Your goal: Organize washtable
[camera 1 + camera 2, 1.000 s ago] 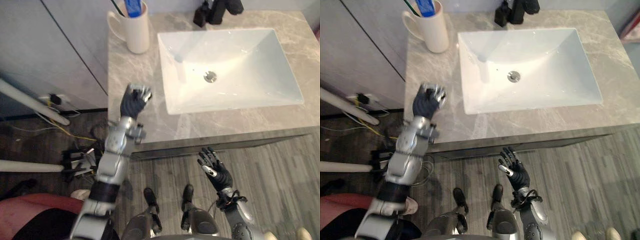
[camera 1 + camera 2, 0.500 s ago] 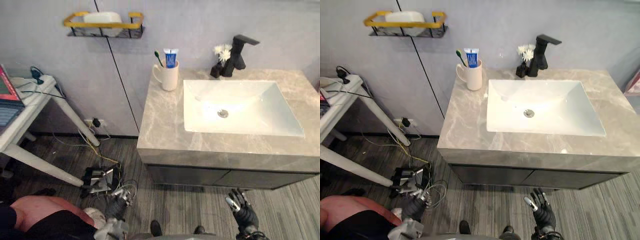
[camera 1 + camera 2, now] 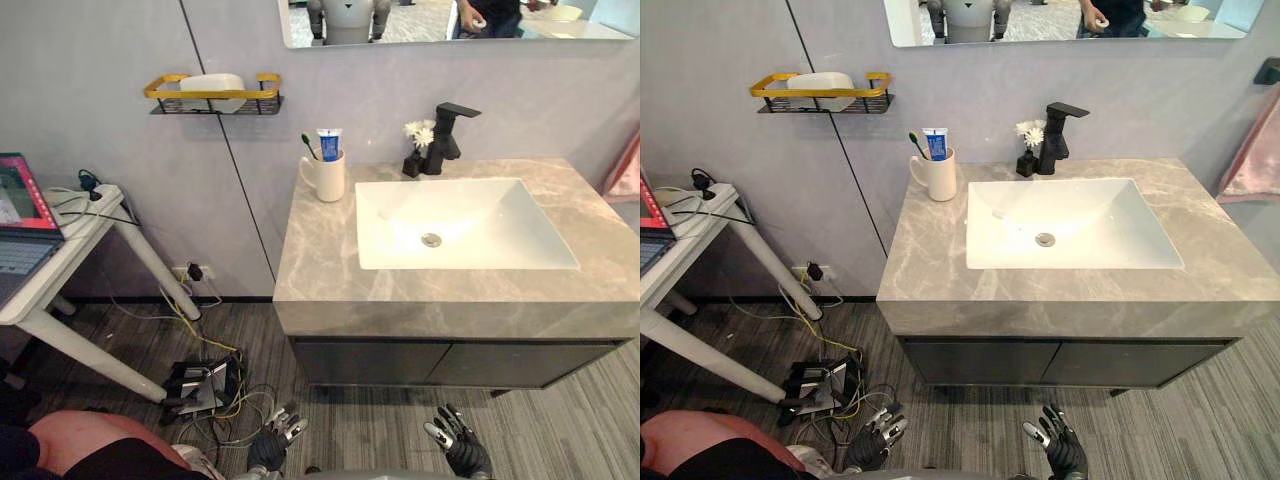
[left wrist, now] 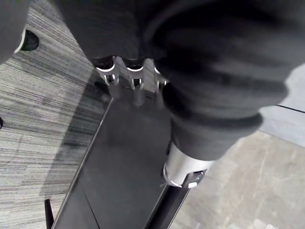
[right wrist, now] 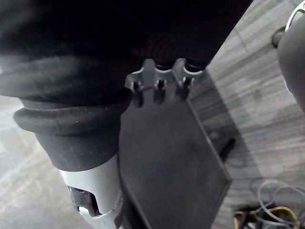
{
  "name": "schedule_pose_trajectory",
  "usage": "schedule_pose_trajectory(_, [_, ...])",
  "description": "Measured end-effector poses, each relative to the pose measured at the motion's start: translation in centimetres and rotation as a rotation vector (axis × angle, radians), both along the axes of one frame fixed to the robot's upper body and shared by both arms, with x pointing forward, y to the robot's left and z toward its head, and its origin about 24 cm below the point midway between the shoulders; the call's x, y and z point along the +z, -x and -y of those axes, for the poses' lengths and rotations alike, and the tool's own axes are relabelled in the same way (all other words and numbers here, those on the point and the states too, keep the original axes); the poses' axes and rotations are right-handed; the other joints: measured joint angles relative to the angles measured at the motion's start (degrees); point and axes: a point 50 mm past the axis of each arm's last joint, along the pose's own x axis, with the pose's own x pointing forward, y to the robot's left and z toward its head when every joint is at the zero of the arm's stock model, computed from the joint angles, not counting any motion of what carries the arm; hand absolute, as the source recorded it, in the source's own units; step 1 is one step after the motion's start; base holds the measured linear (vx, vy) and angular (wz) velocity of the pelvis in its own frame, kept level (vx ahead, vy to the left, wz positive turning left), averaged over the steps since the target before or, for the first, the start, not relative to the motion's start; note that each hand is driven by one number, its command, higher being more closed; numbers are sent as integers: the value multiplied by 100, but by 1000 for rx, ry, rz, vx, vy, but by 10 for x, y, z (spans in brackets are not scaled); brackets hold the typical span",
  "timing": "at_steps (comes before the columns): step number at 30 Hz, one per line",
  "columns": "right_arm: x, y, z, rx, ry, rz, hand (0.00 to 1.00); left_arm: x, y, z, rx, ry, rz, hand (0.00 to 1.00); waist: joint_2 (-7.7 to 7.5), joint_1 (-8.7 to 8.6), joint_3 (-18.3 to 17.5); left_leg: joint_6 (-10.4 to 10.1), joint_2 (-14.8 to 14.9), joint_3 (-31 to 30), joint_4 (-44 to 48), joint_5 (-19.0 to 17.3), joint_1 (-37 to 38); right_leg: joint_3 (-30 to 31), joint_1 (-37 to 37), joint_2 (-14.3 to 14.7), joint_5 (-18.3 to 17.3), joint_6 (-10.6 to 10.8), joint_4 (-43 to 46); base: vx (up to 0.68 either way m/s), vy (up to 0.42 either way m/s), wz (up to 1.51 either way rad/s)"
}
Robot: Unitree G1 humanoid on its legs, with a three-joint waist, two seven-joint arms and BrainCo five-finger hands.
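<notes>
My left hand hangs low in front of the cabinet, well below the counter, with its fingers relaxed and holding nothing. My right hand is at the same height to the other side, with fingers spread and also empty. Above them, the washtable looks in order. The mug stands upright at the back left corner, just beside the sink, with the toothbrush and toothpaste standing in it. The small flower vase sits by the base of the faucet. I see nothing loose on the stone.

I judge the tidying is finished, or nearly so, and that I am standing back from the job. If anything remains to be done, I would need to step close and raise a hand to counter height. Otherwise I should simply keep both hands clear.
</notes>
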Motion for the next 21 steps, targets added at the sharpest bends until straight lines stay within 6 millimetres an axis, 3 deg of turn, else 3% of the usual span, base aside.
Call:
schedule_pose_trajectory(4, [4, -9, -5, 10, 2, 29, 0, 9, -27, -7, -12, -62, 71, 0, -181, -33, 111, 62, 57, 893, 108, -78, -150, 654, -627, 79, 83, -112, 159, -13, 45, -111])
schedule_pose_trajectory(5, [9, -16, -6, 18, 3, 63, 0, 14, -38, -8, -14, -77, 106, 0, -188, -46, 153, 162, 174, 1271, 275, -142, -258, 312, -753, 59, -123, -403, 186, -52, 7, -140])
schedule_pose_trajectory(6, [14, -29, -8, 28, -2, 105, 0, 19, -47, -11, -12, -102, 136, 0, -160, -23, 249, 314, 340, 1627, 359, -245, -342, -533, -881, -175, -349, -579, 818, -106, 11, -141])
schedule_pose_trajectory(7, [16, -36, -11, 37, -6, 129, 0, 22, -52, -13, -18, -113, 154, 0, -214, -48, 306, 341, 374, 1779, 400, -282, -333, -971, -939, -377, -478, -660, 1327, -84, 18, -127])
schedule_pose_trajectory(9, [21, -52, -21, 70, -37, 180, 0, 29, -60, -15, -34, -142, 197, 0, -423, -6, 297, 299, 465, 2450, 701, -451, -197, -2319, -647, -1043, -1087, -894, 2769, 0, -12, -147])
schedule_pose_trajectory(10, [22, -57, -24, 91, -42, 187, 0, 30, -59, -16, -29, -141, 199, 0, -498, 14, 248, 268, 527, 2654, 867, -518, -183, -2558, -501, -1150, -1096, -927, 2837, 61, -91, -207])
schedule_pose_trajectory(11, [24, -71, -32, 146, -48, 211, 0, 31, -60, -16, -14, -138, 205, 0, -642, 71, 189, 209, 722, 3105, 1337, -748, -167, -2925, -468, -1159, -1076, -832, 2681, 35, -111, -182])
schedule_pose_trajectory(12, [27, -80, -35, 180, -44, 231, 0, 31, -60, -15, -1, -129, 203, 0, -612, 96, 186, 154, 822, 3271, 1523, -866, -163, -3115, -474, -1074, -1007, -939, 2604, -19, -129, -245])
schedule_pose_trajectory(13, [32, -91, -39, 226, -35, 261, 0, 31, -60, -13, 24, -111, 200, 0, -480, 205, 135, 128, 901, 3521, 1407, -904, -178, -3108, -547, -748, -820, -911, 2072, -107, -139, -202])
schedule_pose_trajectory(14, [35, -96, -40, 242, -29, 278, 0, 31, -62, -6, 38, -89, 203, 0, -387, 214, 67, 32, 983, 3807, 1278, -885, -178, -3010, -542, -469, -893, -789, 1574, -63, -154, -189])
schedule_pose_trajectory(15, [36, -99, -42, 257, -30, 288, 0, 32, -68, -3, 51, -72, 212, 0, -432, 197, 58, -73, 971, 4122, 1390, -864, -160, -2976, -540, -544, -1209, -659, 1609, 8, -177, -153])
schedule_pose_trajectory(16, [33, -97, -43, 276, -37, 265, 0, 31, -69, -3, 67, -64, 202, 0, -413, 227, 97, -90, 1128, 4406, 1608, -872, -122, -2791, -543, -278, -850, -582, 1206, 71, -153, -121])
schedule_pose_trajectory(18, [32, -89, -46, 277, -52, 255, 0, 28, -64, -2, 81, -63, 180, 0, -402, 194, 86, -96, 1481, 4432, 2045, -898, -91, -2565, -288, 208, -483, -702, 393, 19, -193, -100])
schedule_pose_trajectory(21, [24, -66, -36, 213, -79, 213, 0, 20, -58, 0, 80, -64, 135, 0, -353, 95, 70, -259, 2005, 4413, 2710, -1156, 35, -2279, 11, 559, -413, -755, 52, -12, -55, -54])
